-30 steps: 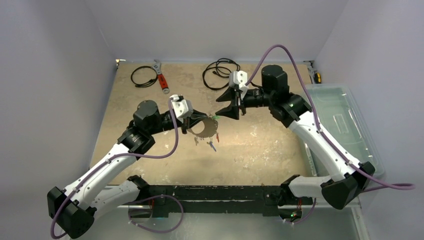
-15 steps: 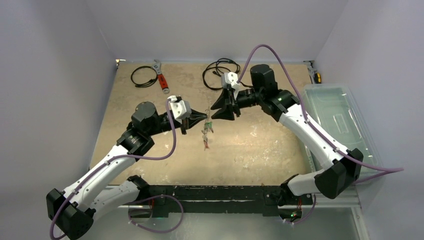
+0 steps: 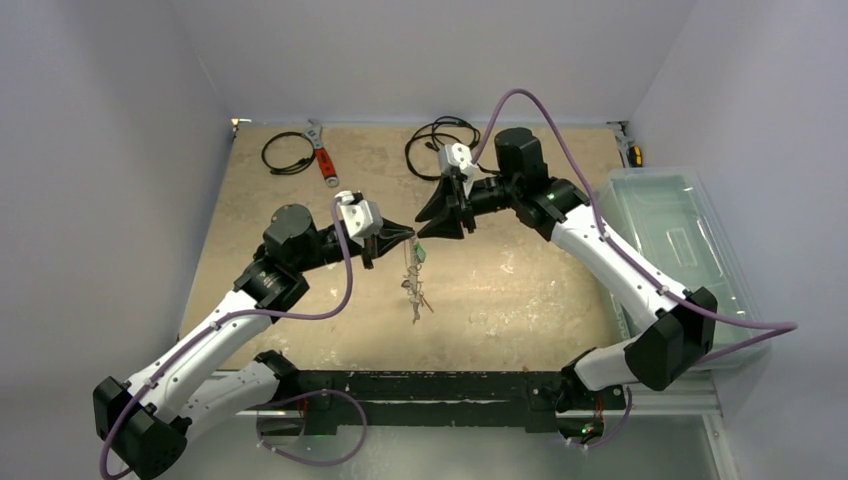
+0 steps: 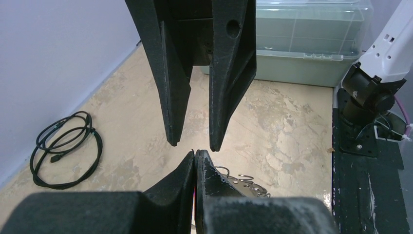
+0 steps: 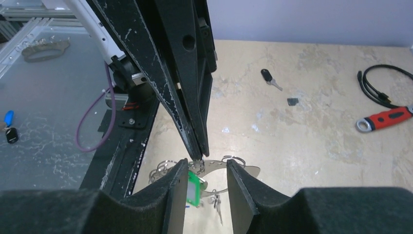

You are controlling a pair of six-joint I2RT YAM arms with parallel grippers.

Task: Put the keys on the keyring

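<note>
The keyring [image 3: 411, 283] hangs edge-on over the middle of the table, a flat silvery ring with small wire loops and keys dangling from it. My left gripper [image 3: 408, 236] is shut on its top edge; in the left wrist view the left gripper [image 4: 195, 154] shows closed tips with the keyring [image 4: 243, 184] just behind them. My right gripper [image 5: 207, 187] faces it tip to tip, jaws apart and empty above a green-tagged key [image 5: 194, 190] that hangs from the keyring [image 5: 238, 168]. The tag hangs below the right fingers, clear of them. A dark-headed key [image 5: 269, 78] lies loose on the table.
A red-handled wrench [image 3: 322, 155] and two black coiled cables [image 3: 290, 152] [image 3: 440, 140] lie along the far edge. A clear plastic bin [image 3: 690, 240] stands at the right. The black base rail [image 3: 430, 385] runs along the near edge.
The keyring has swung from lying broad-side under the left gripper to hanging edge-on. The right arm has moved left towards it and its jaws have narrowed.
</note>
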